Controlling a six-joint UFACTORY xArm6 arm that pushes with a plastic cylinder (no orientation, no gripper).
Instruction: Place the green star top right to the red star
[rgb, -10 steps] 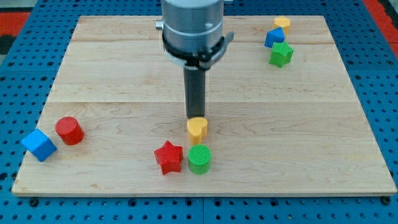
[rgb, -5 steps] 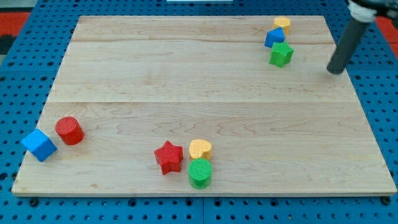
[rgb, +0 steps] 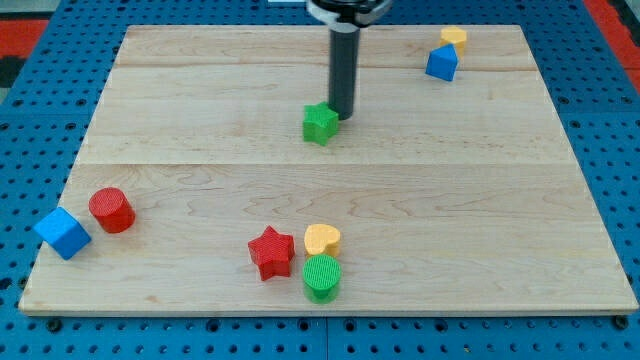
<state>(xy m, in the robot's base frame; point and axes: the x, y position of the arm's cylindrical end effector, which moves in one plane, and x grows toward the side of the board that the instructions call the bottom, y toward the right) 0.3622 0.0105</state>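
Note:
The green star (rgb: 320, 123) lies near the middle of the board, a little above centre. My tip (rgb: 343, 116) touches its upper right side. The red star (rgb: 271, 252) lies near the view's bottom, left of centre, well below the green star. A yellow heart (rgb: 321, 239) sits just right of the red star, and a green cylinder (rgb: 321, 277) sits below the heart.
A red cylinder (rgb: 111, 210) and a blue cube (rgb: 62, 233) lie at the view's lower left. A blue block (rgb: 442, 63) and a yellow block (rgb: 454, 38) sit at the top right. The wooden board (rgb: 200, 110) lies on a blue pegboard.
My tip swung from the board's right side to the middle. The green star moved left and down from beside the blue block to the board's middle.

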